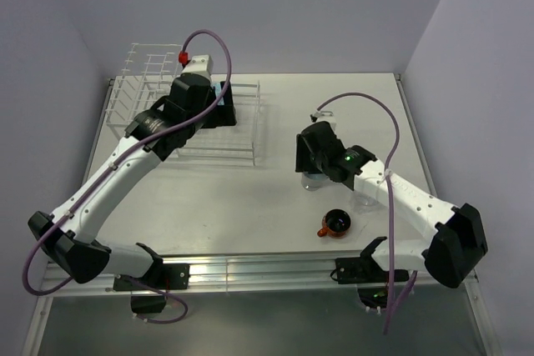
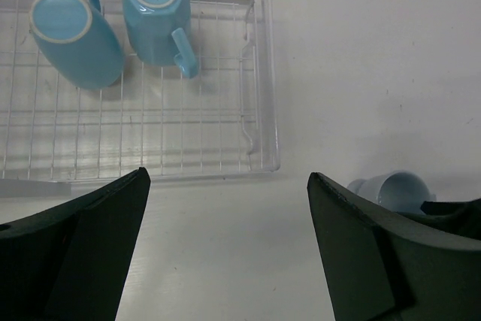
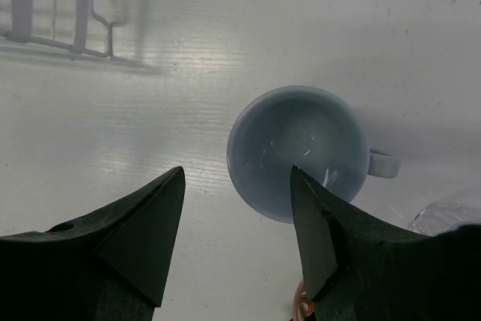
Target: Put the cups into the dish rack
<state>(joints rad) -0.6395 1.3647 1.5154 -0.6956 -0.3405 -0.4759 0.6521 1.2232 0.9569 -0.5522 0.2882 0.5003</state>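
Beyond the dish rack's (image 2: 150, 125) outer rim, bare desk (image 2: 361, 73) lies open under the spread left jaws; the pale mug (image 3: 293, 148) sits partly between the spread right jaws.

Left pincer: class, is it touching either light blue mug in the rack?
Apart. Left wrist view: bare dish rack wires separate the open left pincer from the left blue mug and the right blue mug.

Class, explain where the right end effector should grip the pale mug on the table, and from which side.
Likely the rim wall opposite the handle, from above: the pale mug appears upright, mouth open towards the right end effector, so one finger goes inside, one outside.
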